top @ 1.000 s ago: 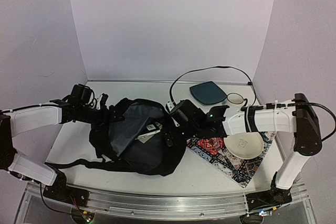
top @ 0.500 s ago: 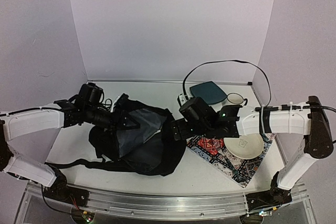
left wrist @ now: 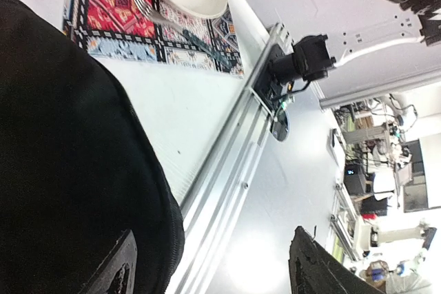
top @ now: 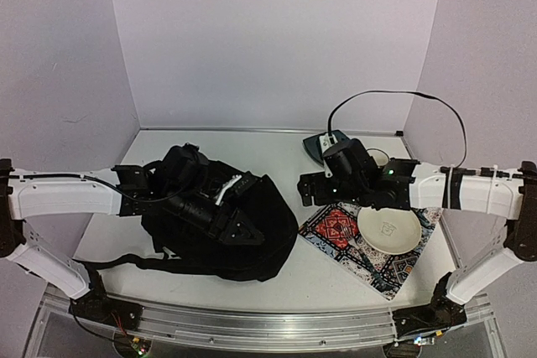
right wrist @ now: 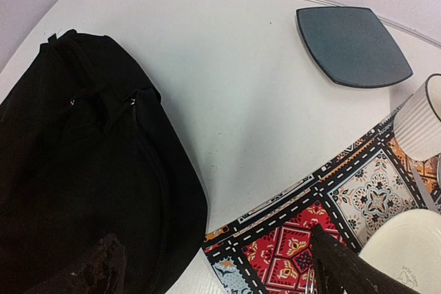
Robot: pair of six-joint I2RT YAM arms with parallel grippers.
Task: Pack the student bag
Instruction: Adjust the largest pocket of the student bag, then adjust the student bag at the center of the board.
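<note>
1. packing looks mid-course: the large soft black fabric student bag [top: 264,236] slumps at eight o'clock on the white table [top: 277,144], its mouth out of sight, and neither arm holds anything.
2. a flat teal plate [right wrist: 353,45] lies at one o'clock, well apart from the bag; the next move likely calls for both grippers to go to the top of the closed bag.
3. the left gripper [left wrist: 212,253] hangs over the bag, fingers apart and bare, its arm reaching toward three o'clock.
4. the right gripper [right wrist: 212,235] hovers between the bag and a patterned cloth [top: 369,262], jaws wide and empty, pointing toward nine o'clock.
</note>
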